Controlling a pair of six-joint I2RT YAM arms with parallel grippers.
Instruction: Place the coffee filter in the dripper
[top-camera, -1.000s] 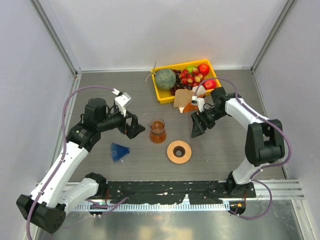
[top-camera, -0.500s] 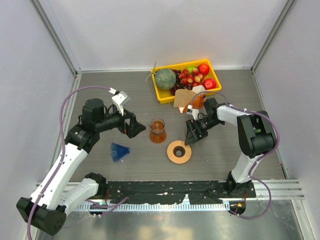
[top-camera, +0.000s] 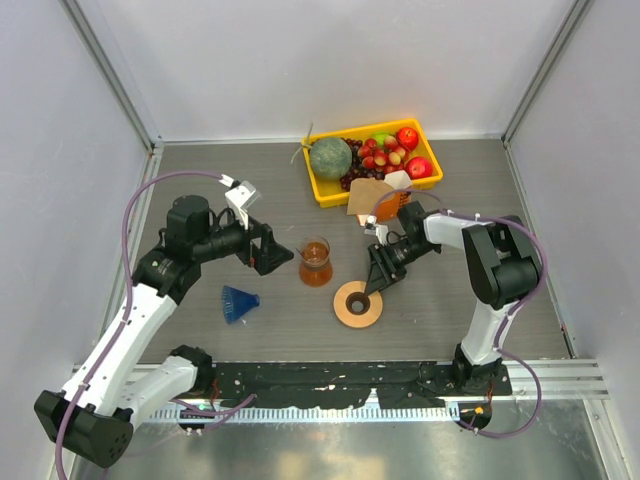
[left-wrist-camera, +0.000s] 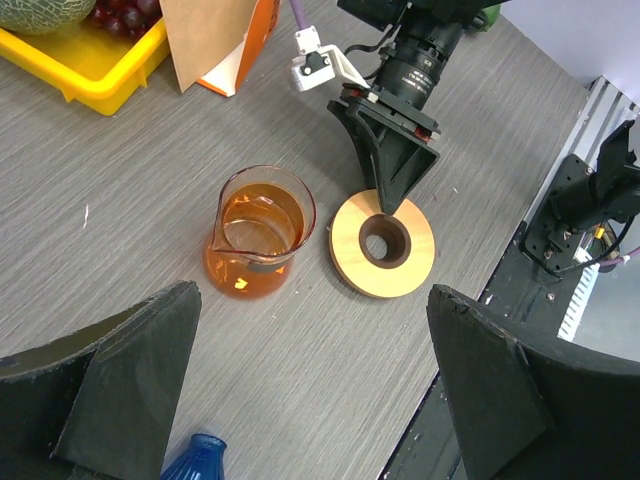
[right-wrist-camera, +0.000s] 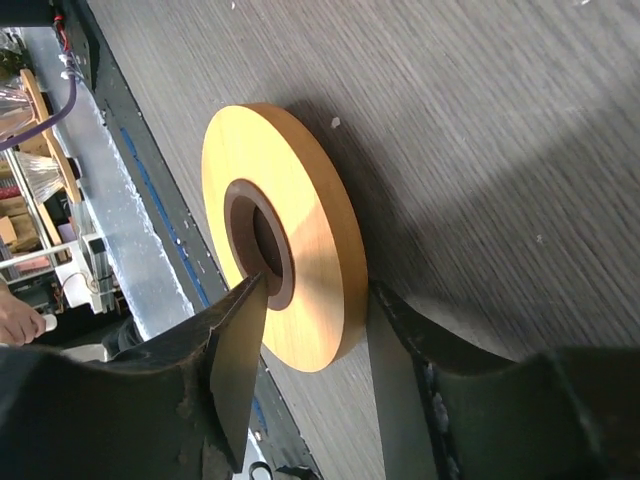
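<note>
The dripper (top-camera: 238, 303) is a dark blue ribbed cone lying on its side on the table, left of centre; its tip shows in the left wrist view (left-wrist-camera: 195, 460). The coffee filter (top-camera: 363, 196) is a tan paper fan leaning on an orange-and-white carton (top-camera: 390, 205); it also shows in the left wrist view (left-wrist-camera: 205, 40). My left gripper (top-camera: 278, 256) is open and empty, above and to the right of the dripper. My right gripper (top-camera: 375, 281) is closing on the rim of the orange-brown ring stand (right-wrist-camera: 300, 200), one finger in its hole, one outside.
A glass flask of amber liquid (top-camera: 315, 263) stands between the grippers, just left of the ring stand (top-camera: 358, 305). A yellow tray (top-camera: 325, 198) with a melon (top-camera: 330, 157) and fruit sits at the back. The table's near edge and black rail lie below the ring.
My right gripper has moved left and toward the near edge, down onto the ring stand, and has narrowed around its rim. The left arm has barely moved.
</note>
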